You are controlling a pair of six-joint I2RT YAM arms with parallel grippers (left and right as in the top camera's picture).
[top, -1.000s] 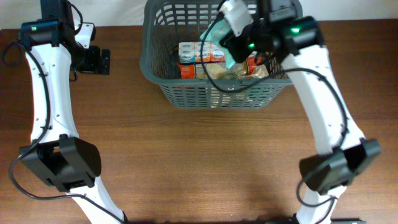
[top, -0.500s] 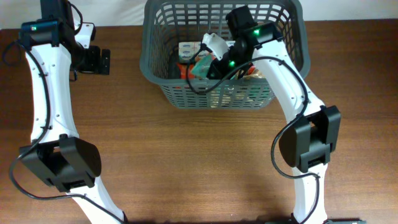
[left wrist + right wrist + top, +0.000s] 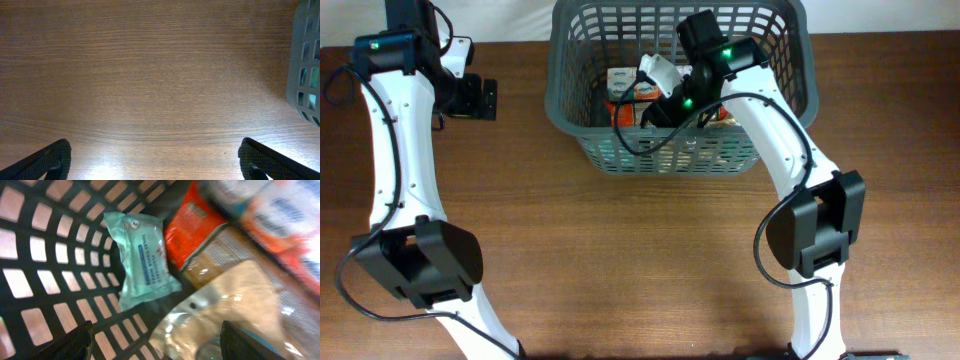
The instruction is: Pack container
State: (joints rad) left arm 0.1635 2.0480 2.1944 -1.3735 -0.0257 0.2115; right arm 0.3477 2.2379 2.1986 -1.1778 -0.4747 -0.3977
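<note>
Wipes pack (image 3: pixel 142 260) lies loose in basket (image 3: pixel 620 155); right fingers (image 3: pixel 80 340) wide, left fingers (image 3: pixel 47 159) wide over bench (image 3: pixel 150 75). Lift your right arm straight up.

Your brown wood-grain table (image 3: pixel 150 75) is smooth, faintly glossy; the dark grey lattice basket (image 3: pixel 670 157) is matt plastic; its pale green packet (image 3: pixel 142 257) is smooth film, the clear bag (image 3: pixel 225 310) glossy.

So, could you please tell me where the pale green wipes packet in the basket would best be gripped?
Probably across its narrow width at mid-length, coming in square to its broad face. The wipes packet lies flat against the lattice of the basket with its long edges exposed. The orange pack crowds one side, so fingers have less room there.
</note>
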